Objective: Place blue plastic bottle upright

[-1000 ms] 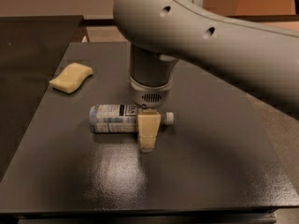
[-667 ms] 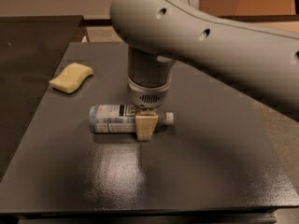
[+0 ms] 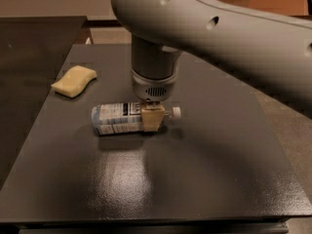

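Table: gripper fingers seemingly clasp bottle.

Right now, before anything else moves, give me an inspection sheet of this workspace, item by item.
Surface: dark table, glossy, with light glare near the front.
Job's things: blue plastic bottle lying on its side, white cap pointing right; not yet upright.
Clutter: pale yellow sponge-like block at back left, apart from the bottle.
Grippers: claw down at the bottle's neck end, below the grey arm.
Cables: nothing seen.
Surroundings: second dark table to the left.
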